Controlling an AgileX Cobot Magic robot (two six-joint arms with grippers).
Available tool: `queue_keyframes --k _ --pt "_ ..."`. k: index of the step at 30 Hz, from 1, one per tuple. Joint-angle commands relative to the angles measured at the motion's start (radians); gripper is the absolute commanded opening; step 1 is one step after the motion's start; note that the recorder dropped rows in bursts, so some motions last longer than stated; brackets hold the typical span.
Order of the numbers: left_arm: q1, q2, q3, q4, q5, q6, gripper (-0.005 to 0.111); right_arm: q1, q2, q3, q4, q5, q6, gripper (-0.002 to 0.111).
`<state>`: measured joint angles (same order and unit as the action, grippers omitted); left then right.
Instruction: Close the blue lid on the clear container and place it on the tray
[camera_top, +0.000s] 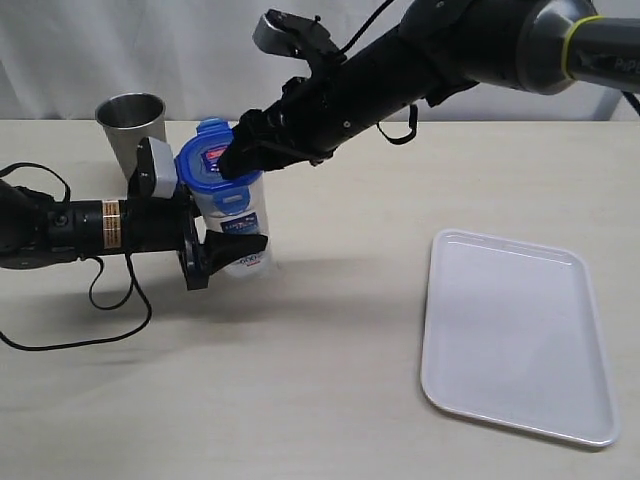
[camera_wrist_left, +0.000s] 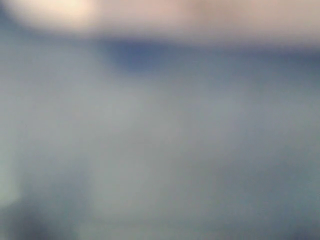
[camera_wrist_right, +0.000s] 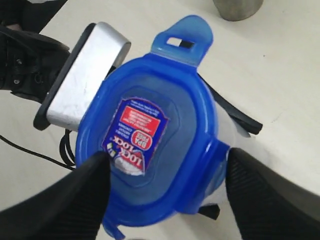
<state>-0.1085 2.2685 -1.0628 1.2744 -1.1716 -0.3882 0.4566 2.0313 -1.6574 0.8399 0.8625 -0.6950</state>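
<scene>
The clear container (camera_top: 243, 215) stands on the surface (camera_top: 300, 400) well apart from the tray (camera_top: 515, 340), clamped low by the left tool (camera_top: 222, 252), the blue lid (camera_wrist_right: 155, 135) on top, straddled by the right tool (camera_wrist_right: 167, 157), whose squeeze I can't tell.

Pale tabletop (camera_top: 330, 400), carrying: grey steel cup (camera_top: 132, 125) on my left (rear), clear container (camera_top: 232, 205) upright just beside it, looped black cable (camera_top: 100, 342), white tray (camera_top: 520, 340) on my right.
</scene>
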Motion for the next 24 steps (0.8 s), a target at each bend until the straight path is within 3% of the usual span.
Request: queue_keyframes --k 1,7,12,15,18,24 --pt "-0.010 -0.011 -0.007 -0.023 -0.050 -0.008 0.000 0.007 -0.054 -0.028 -0.087 0.017 0.042 0.063" --pt "-0.010 -0.011 -0.007 -0.023 -0.050 -0.008 0.000 0.007 -0.111 -0.035 -0.213 -0.027 0.105 0.063" --pt "-0.010 -0.011 -0.007 -0.012 -0.050 -0.008 0.000 0.014 -0.159 -0.035 -0.221 0.052 -0.095 0.063" --pt "-0.010 -0.011 -0.009 0.004 -0.050 -0.002 0.000 0.048 -0.179 -0.035 -0.217 0.148 -0.234 0.061" --pt "-0.010 -0.011 -0.009 0.007 -0.050 -0.001 0.000 0.096 -0.183 -0.035 -0.252 0.212 -0.314 0.052" --pt "-0.010 -0.011 -0.009 0.025 -0.050 -0.001 0.000 0.215 -0.183 -0.035 -0.500 0.099 -0.272 0.045"
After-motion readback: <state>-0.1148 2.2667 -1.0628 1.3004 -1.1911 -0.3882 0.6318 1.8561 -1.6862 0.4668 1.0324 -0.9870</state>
